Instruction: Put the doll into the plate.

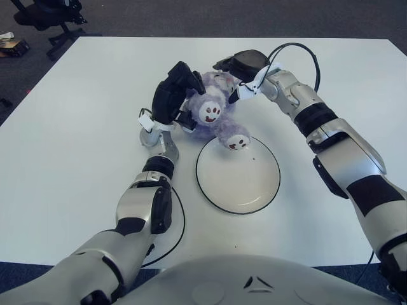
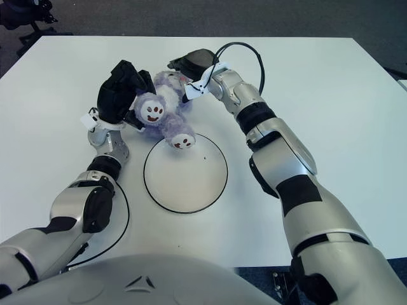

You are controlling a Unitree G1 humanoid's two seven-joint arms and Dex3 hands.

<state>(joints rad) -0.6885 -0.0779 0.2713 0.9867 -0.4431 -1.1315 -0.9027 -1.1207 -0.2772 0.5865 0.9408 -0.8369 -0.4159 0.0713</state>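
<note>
- Doll (image 1: pixel 213 111) is held by your left hand alone, one foot just over the plate's far rim (not yet set down).
- Left hand (image 1: pixel 173 95) curls against its left side.
- Right hand (image 1: pixel 241 65) is still open, moving in by the doll's head.
- Plate (image 1: pixel 254 190) holds nothing; lowering and release remain.

We cannot fully see the doll's (image 1: pixel 213 111) head or upper body: the left hand (image 1: pixel 173 94) covers its left flank, the right hand (image 1: pixel 245 65) its far side. An office chair (image 1: pixel 48 16) is cut off at the top left edge. The doll's foot (image 1: pixel 236 142) hides the plate's (image 1: pixel 254 190) far rim.
</note>
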